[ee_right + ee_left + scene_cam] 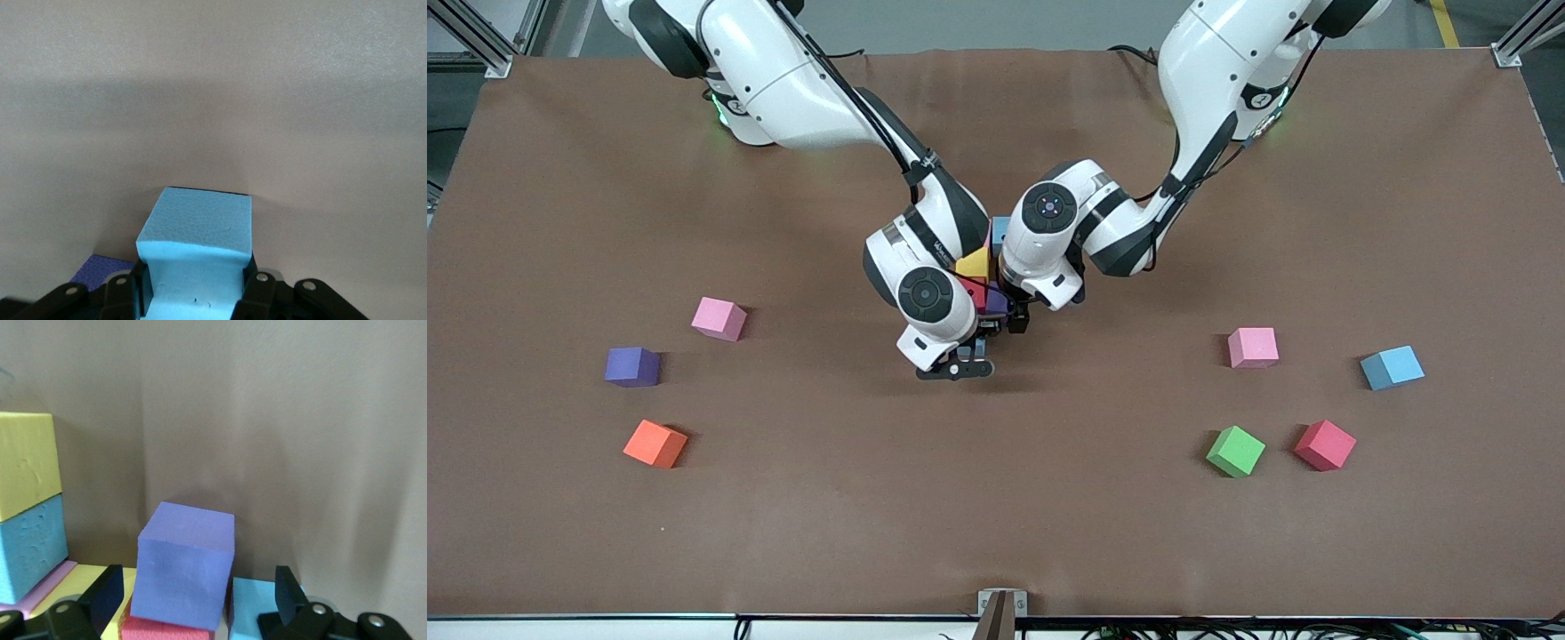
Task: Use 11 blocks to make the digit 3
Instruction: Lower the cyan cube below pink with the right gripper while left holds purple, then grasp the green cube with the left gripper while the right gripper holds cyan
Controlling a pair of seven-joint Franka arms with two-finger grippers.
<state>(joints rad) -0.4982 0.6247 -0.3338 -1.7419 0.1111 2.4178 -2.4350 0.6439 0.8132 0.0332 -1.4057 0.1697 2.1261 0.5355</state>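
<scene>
A cluster of blocks sits mid-table between the two hands: yellow (pixel 975 264), blue (pixel 1000 229), red (pixel 980 293) and purple (pixel 997 304). My left gripper (pixel 197 597) is open, its fingers (pixel 107 593) standing apart on either side of the purple block (pixel 183 567), which tilts slightly against the red block (pixel 163 630). My right gripper (pixel 197 283) is shut on a light blue block (pixel 197 253), held just beside the purple one (pixel 107 270). In the front view the right hand hides this held block.
Loose blocks lie toward the right arm's end: pink (pixel 719 318), purple (pixel 632 366), orange (pixel 655 444). Toward the left arm's end are pink (pixel 1253 347), blue (pixel 1392 367), green (pixel 1235 451) and red (pixel 1325 444). Both forearms crowd over the cluster.
</scene>
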